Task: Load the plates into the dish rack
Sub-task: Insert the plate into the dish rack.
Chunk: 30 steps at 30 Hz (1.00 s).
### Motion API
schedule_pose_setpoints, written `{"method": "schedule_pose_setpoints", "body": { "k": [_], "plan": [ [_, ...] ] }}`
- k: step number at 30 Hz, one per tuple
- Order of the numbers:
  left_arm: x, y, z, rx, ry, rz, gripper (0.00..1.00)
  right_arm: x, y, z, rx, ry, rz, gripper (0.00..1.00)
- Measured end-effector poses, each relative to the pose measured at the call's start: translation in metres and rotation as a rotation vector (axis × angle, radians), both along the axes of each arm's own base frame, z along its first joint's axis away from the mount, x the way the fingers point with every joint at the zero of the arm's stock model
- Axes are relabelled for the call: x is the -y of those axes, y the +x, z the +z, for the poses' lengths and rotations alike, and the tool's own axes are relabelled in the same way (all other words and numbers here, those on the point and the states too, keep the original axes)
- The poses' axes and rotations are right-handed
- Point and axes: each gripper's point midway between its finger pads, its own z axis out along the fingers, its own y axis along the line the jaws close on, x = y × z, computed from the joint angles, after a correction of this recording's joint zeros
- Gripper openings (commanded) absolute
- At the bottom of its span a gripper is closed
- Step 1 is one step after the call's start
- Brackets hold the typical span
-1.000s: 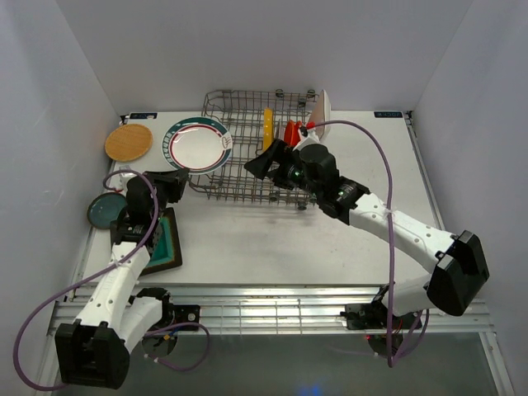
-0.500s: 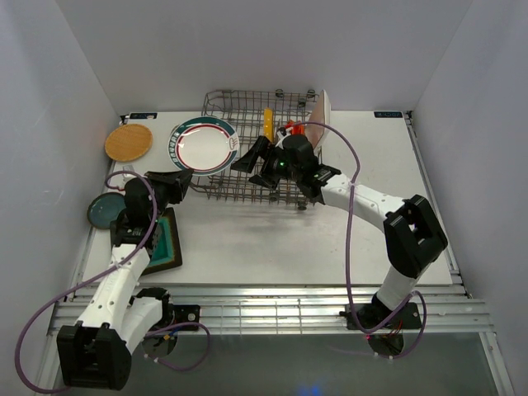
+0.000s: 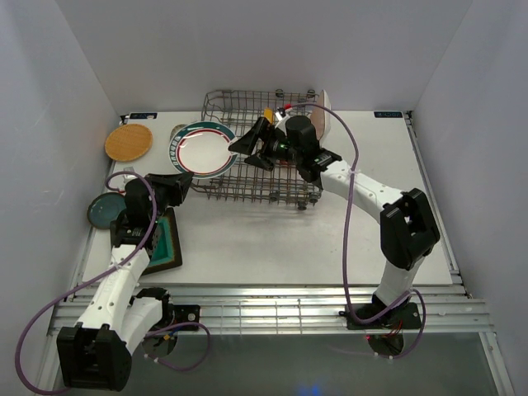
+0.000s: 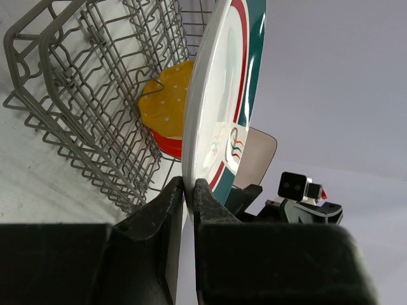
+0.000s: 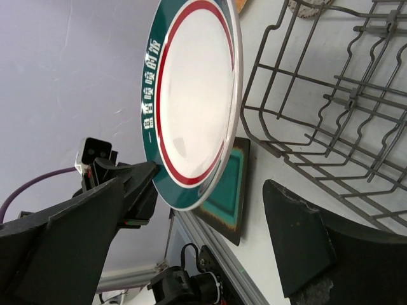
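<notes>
My left gripper (image 3: pixel 183 177) is shut on the lower rim of the white green-rimmed plate (image 3: pixel 202 148), held on edge at the dish rack's (image 3: pixel 272 177) left end. The wrist view shows both pads clamped on that plate (image 4: pixel 222 114) at the left gripper (image 4: pixel 189 185). My right gripper (image 3: pixel 247 148) reaches over the rack, open, its jaws on either side of the plate's (image 5: pixel 191 101) far edge without touching it. A yellow plate (image 4: pixel 166 101) and an orange-red plate (image 4: pixel 168 146) stand in the dish rack (image 4: pixel 95 95). A pale plate (image 3: pixel 323 115) stands at its right end.
A round wooden plate (image 3: pixel 129 142) lies at the back left. A dark teal plate (image 3: pixel 103 211) lies near the left wall. The square teal brown-rimmed plate (image 3: pixel 162 239) lies beside my left arm, and shows below the held plate as the square plate (image 5: pixel 230 184).
The right arm has swung left across the rack, bringing its open jaws up to the plate's edge. The left gripper has kept its hold and barely shifted.
</notes>
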Motion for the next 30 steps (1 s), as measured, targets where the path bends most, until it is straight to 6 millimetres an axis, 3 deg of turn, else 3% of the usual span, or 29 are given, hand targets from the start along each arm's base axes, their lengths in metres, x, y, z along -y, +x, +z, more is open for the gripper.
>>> {"method": "schedule_pose_setpoints", "body": {
  "k": [7, 9, 14, 17, 18, 24, 27, 30],
  "plan": [
    [0.001, 0.0, 0.0, 0.0, -0.001, -0.004, 0.0, -0.009, 0.018, -0.004, -0.006, -0.013, -0.006, 0.89],
    [0.002, -0.001, 0.0, 0.001, -0.002, -0.01, 0.0, -0.009, 0.021, -0.008, -0.015, -0.025, -0.009, 0.82],
    [0.007, -0.001, 0.001, 0.005, -0.01, -0.043, 0.0, -0.007, 0.029, -0.007, -0.012, -0.045, -0.013, 0.77],
    [0.012, 0.0, -0.001, -0.001, -0.017, -0.068, 0.0, -0.005, 0.032, -0.003, -0.006, -0.047, -0.02, 0.63],
    [0.013, 0.0, -0.002, -0.004, -0.019, -0.075, 0.0, -0.005, 0.033, -0.002, -0.002, -0.049, -0.021, 0.55],
    [0.017, 0.001, 0.003, 0.019, -0.027, -0.102, 0.0, -0.001, 0.037, -0.005, -0.005, -0.068, -0.033, 0.45],
    [0.021, 0.002, 0.004, 0.029, -0.032, -0.126, 0.0, -0.003, 0.039, -0.007, -0.008, -0.076, -0.031, 0.29],
    [0.024, 0.004, 0.0, 0.019, -0.034, -0.143, 0.0, -0.002, 0.038, -0.012, -0.019, -0.092, -0.034, 0.28]
  ]
}}
